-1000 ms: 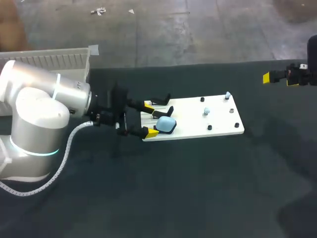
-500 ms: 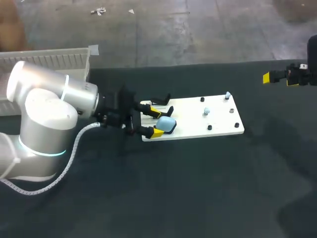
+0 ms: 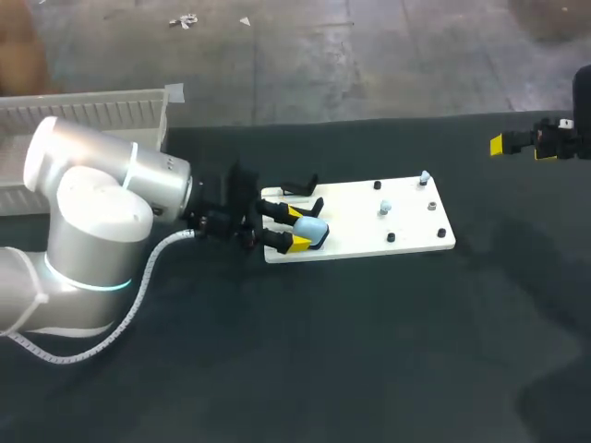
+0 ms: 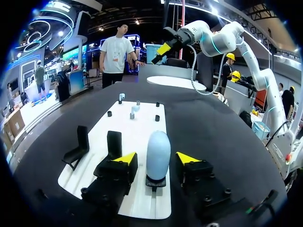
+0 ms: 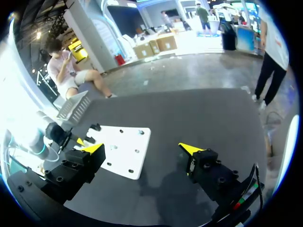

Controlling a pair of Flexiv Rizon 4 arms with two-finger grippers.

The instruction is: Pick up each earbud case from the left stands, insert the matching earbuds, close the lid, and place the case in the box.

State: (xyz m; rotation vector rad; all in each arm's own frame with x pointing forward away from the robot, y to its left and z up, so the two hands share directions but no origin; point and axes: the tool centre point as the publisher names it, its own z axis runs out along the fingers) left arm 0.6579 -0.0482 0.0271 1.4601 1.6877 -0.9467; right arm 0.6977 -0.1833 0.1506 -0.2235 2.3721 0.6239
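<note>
A light-blue earbud case (image 4: pixel 158 152) stands upright on a black stand (image 4: pixel 155 182) at the near-left end of a white board (image 3: pixel 369 242). My left gripper (image 4: pixel 156 160) straddles the case, with a narrow gap between each yellow fingertip and the case's sides, so it is open. From above, the left gripper (image 3: pixel 299 229) reaches in from the left with the case (image 3: pixel 314 228) between its tips. Small pale-blue earbuds (image 3: pixel 424 176) (image 3: pixel 385 209) sit among pegs at the board's right end. My right gripper (image 5: pixel 141 149) hangs wide open and holds nothing, far right of the board (image 5: pixel 124 150).
Two bare black stands (image 4: pixel 79 147) (image 4: pixel 114 143) rise beside the left gripper on the board. Several short black pegs (image 3: pixel 391 237) dot the board's right half. A white ribbed box (image 3: pixel 92 111) sits at the table's back left. Dark tabletop stretches in front of the board and to its right.
My left gripper slid right along the board until its fingers flank the blue case, and its fingers drew closer together. The right arm has not moved.
</note>
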